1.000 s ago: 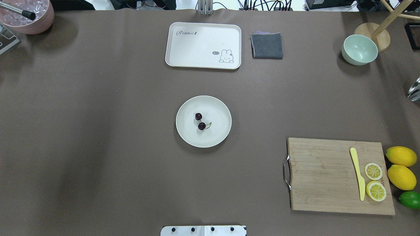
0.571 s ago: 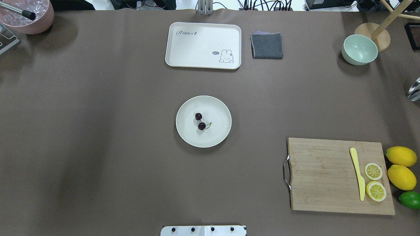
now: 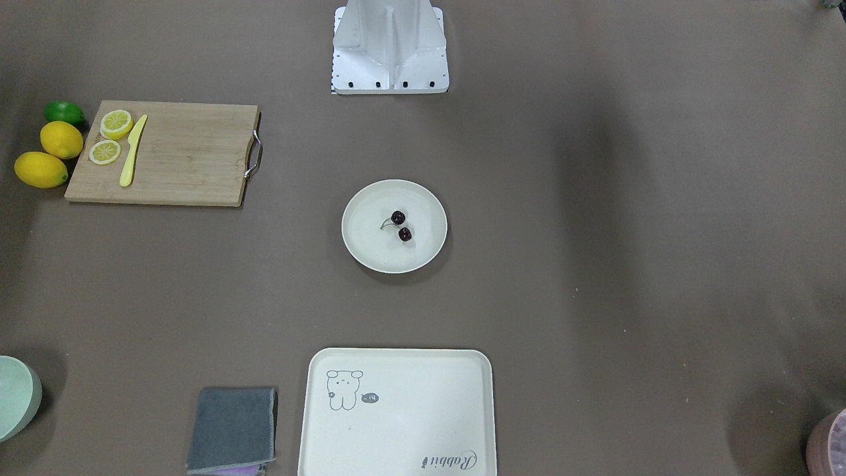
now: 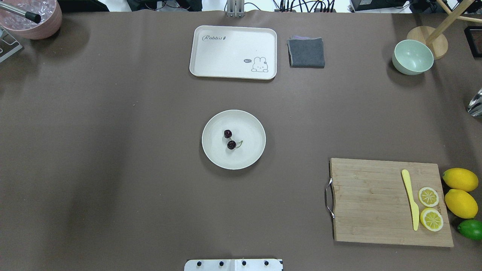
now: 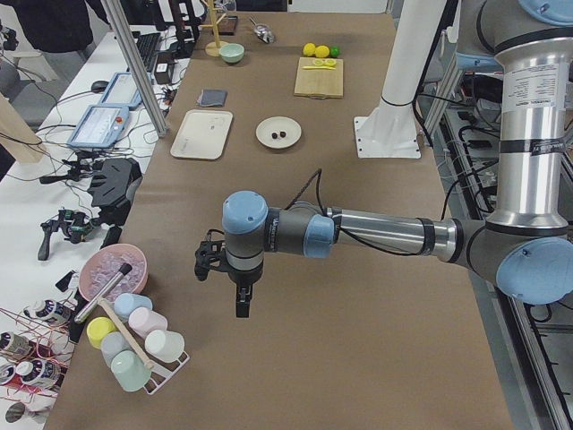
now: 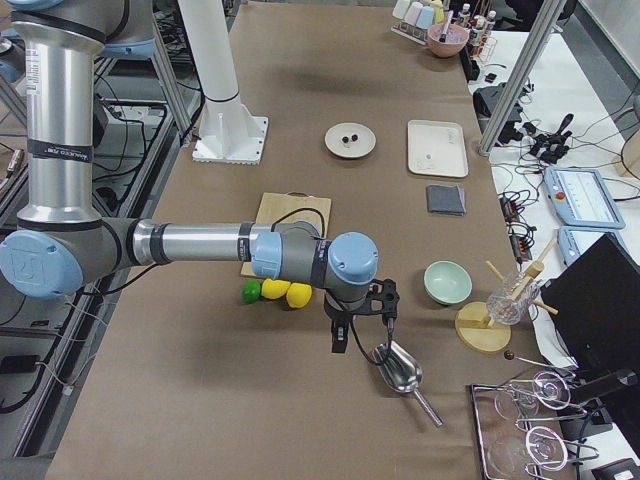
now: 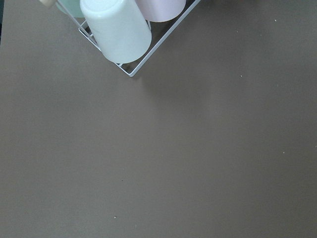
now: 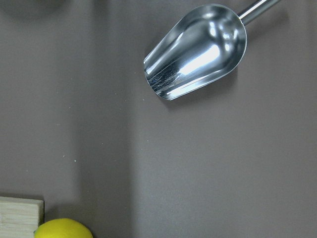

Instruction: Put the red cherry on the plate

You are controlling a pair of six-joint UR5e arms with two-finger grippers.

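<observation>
The red cherry [image 4: 229,139], a pair of small dark fruits joined by thin green stems, lies inside the round cream plate [image 4: 249,151] at the table's middle. The front-facing view shows the same cherry [image 3: 400,225] resting on the plate [image 3: 370,246]. No gripper is near it. My left gripper [image 5: 235,291] hangs over the table's far left end beside a cup rack, and my right gripper [image 6: 350,325] hangs at the far right end by a metal scoop. Both show only in the side views, so I cannot tell whether they are open or shut.
Behind the plate lie a cream tray [image 4: 233,52] and a grey cloth [image 4: 306,52]. A mint bowl [image 4: 412,57] sits back right. The cutting board [image 4: 376,203] carries a yellow knife and lemon slices, with lemons [image 4: 460,192] and a lime beside it. The scoop [image 8: 198,49] and cup rack [image 7: 119,34] flank the ends.
</observation>
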